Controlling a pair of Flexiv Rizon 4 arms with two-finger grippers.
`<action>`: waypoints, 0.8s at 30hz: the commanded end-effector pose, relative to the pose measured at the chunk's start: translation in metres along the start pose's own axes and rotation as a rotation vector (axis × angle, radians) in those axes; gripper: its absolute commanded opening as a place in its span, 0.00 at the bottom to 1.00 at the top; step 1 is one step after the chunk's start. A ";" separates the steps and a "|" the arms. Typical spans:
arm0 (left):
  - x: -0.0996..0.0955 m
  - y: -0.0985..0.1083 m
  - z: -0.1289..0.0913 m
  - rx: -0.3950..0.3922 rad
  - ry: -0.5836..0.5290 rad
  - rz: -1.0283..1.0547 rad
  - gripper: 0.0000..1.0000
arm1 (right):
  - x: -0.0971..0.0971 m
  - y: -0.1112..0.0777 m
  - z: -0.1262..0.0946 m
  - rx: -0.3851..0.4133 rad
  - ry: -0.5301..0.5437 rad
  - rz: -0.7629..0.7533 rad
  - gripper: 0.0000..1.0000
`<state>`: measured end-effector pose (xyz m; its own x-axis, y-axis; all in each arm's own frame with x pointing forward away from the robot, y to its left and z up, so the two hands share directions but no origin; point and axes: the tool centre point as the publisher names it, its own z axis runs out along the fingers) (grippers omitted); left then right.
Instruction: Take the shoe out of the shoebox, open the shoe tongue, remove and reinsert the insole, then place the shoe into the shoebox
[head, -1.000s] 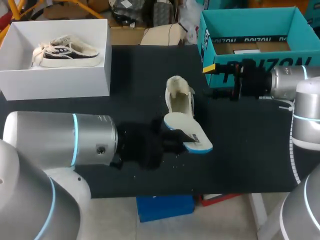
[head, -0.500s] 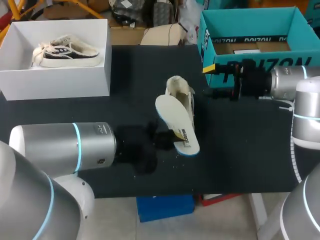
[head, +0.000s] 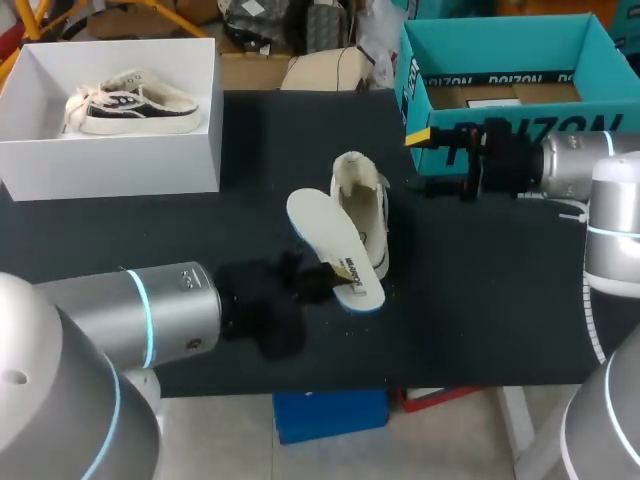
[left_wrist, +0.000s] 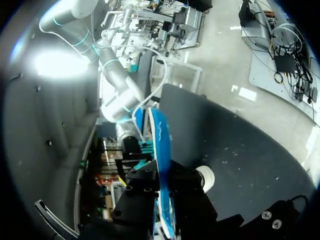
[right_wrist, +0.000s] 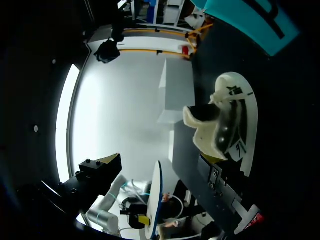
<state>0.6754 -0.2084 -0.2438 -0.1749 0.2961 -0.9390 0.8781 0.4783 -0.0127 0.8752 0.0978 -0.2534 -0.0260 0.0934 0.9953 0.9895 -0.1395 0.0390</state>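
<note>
A cream shoe (head: 358, 200) lies on the black table (head: 480, 300), near its middle. My left gripper (head: 336, 276) is shut on the heel end of a white insole with a blue edge (head: 330, 245), and the insole hangs just left of the shoe, overlapping its side. In the left wrist view the insole (left_wrist: 162, 150) stands edge-on between the fingers. My right gripper (head: 432, 160) stands open to the right of the shoe, holding nothing. Its wrist view looks onto the shoe (right_wrist: 227, 125) and the held insole (right_wrist: 156, 197). The white shoebox (head: 150, 160) at the far left holds a second, black-and-white shoe (head: 130, 105).
A teal cardboard box (head: 500, 55) stands at the back right, just behind my right gripper. My left arm's grey link (head: 130, 315) covers the table's front left part. Bare black table lies between the shoe and the shoebox.
My left gripper has carried the insole leftward and down, from over the shoe's heel to alongside its left side. The right arm and the shoe have stayed still.
</note>
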 end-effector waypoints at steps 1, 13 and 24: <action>0.010 0.000 -0.004 0.505 -0.517 0.004 0.00 | -0.001 0.000 0.002 -0.003 0.000 0.000 1.00; 0.010 -0.010 -0.007 0.553 -0.535 -0.012 0.00 | -0.001 0.000 0.002 -0.003 0.000 0.000 1.00; 0.006 -0.015 -0.013 0.567 -0.541 -0.011 0.00 | -0.001 0.000 0.002 -0.003 0.000 0.000 1.00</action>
<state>0.6514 -0.2029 -0.2408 -0.0792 -0.1604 -0.9839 0.9301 0.3433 -0.1308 0.8755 0.0980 -0.2536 -0.0259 0.0936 0.9953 0.9895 -0.1391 0.0389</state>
